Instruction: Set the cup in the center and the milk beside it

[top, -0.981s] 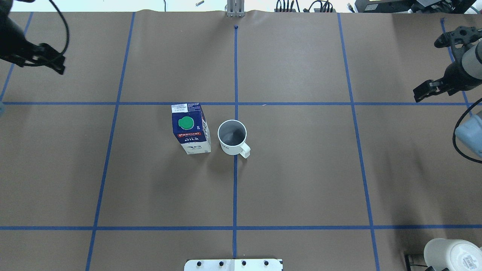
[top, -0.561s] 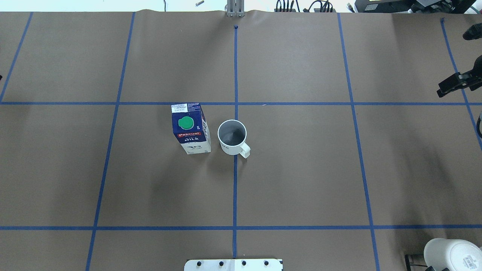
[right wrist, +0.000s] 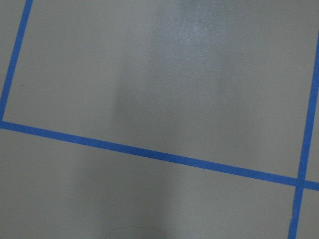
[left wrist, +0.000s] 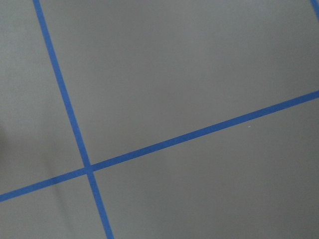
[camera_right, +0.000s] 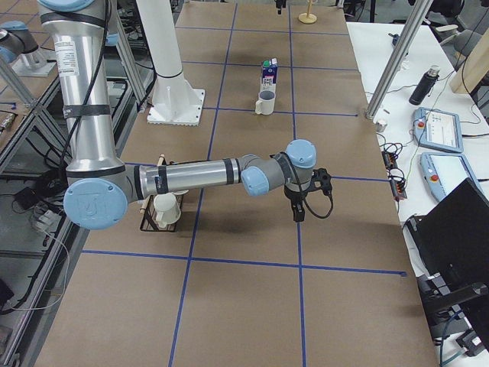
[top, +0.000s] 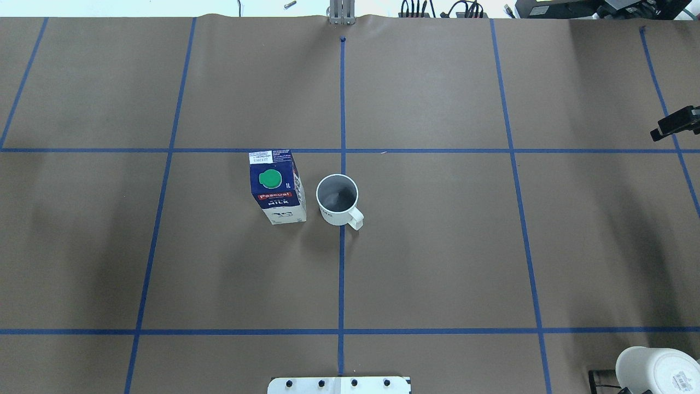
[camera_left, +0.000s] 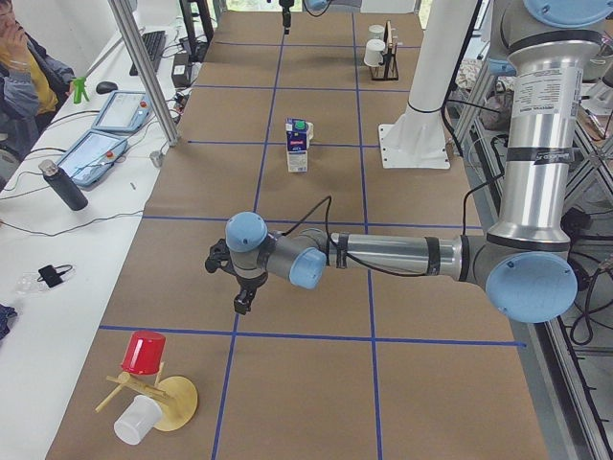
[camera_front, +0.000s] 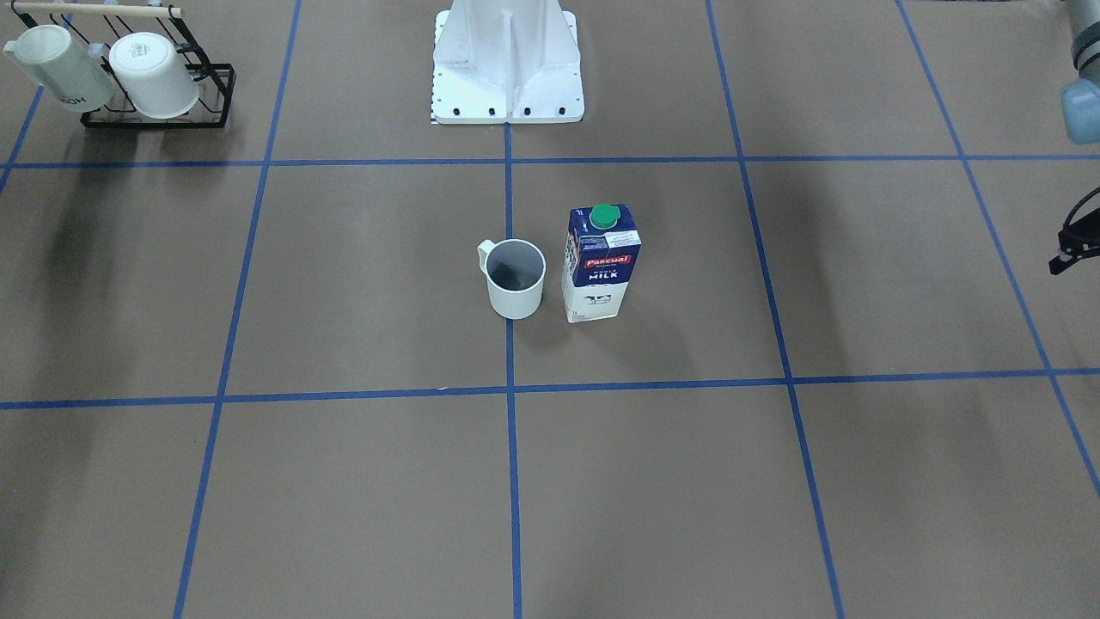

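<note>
Both arms have pulled outward since the earlier overhead frames. I no longer find the left gripper [camera_left: 241, 299] in that view, and the right gripper [camera_right: 299, 211] has shrunk to a dark sliver at its right edge. Neither task object has shifted.

Table [top: 437, 246]: brown paper gridded with blue tape. I read the centre tape line [top: 342, 109] as the reference for "center".

Left arm [camera_left: 383, 254] and right arm [camera_right: 191, 177]: each is stretched low over bare paper toward its own end of the table, well apart from the objects. I judge these to be parked poses that leave the middle unobstructed. Both wrist cameras show only paper and tape.

Milk [top: 276, 189]: it stands upright in the central grid cell, green cap up, just beside the cup on the robot's left, with a narrow gap between them. That placement answers "beside it".

Cup [top: 338, 198]: it sits upright and empty on the centre line, its handle toward the robot and slightly right. Judged from this layout, I take the task to be complete.

Jaws: both pairs stand wide apart. Neither gripper appears to carry anything.
</note>
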Controlling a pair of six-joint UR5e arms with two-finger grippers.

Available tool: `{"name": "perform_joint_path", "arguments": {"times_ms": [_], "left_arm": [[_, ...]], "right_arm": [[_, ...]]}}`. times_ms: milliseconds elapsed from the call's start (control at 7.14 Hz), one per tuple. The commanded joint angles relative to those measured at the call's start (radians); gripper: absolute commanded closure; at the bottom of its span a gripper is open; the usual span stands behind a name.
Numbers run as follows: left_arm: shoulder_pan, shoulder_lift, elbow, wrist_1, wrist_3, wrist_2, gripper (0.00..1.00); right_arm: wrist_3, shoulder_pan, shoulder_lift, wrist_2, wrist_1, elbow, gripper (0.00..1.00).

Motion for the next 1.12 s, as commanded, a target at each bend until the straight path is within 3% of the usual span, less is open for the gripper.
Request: {"name": "perform_joint_path", "arguments": {"times_ms": [0, 140, 280, 701, 981], "left_arm": [[-0.010, 0.033, -0.019, -0.022, -0.093, -0.052, 0.02], [-0.010, 0.041, -0.107, -0.010, -0.244, -0.044, 0.02], [-0.010, 0.090, -0.148, -0.011, -0.253, -0.047, 0.02], [-0.009, 0.093, -0.151, 0.010, -0.112, 0.037, 0.02], [-0.006, 0.075, -0.214, 0.214, -0.109, 0.040, 0.02]], "right_arm": [[0.068, 0.000, 0.019, 0.002, 0.014, -0.004, 0.00], [0.078, 0.002, 0.028, 0.005, 0.010, -0.001, 0.00], [0.068, 0.011, 0.030, 0.009, 0.002, -0.007, 0.00], [-0.108, 0.068, 0.011, 0.005, -0.033, -0.002, 0.00], [-0.204, 0.066, 0.013, -0.052, -0.145, 0.016, 0.00]]}}
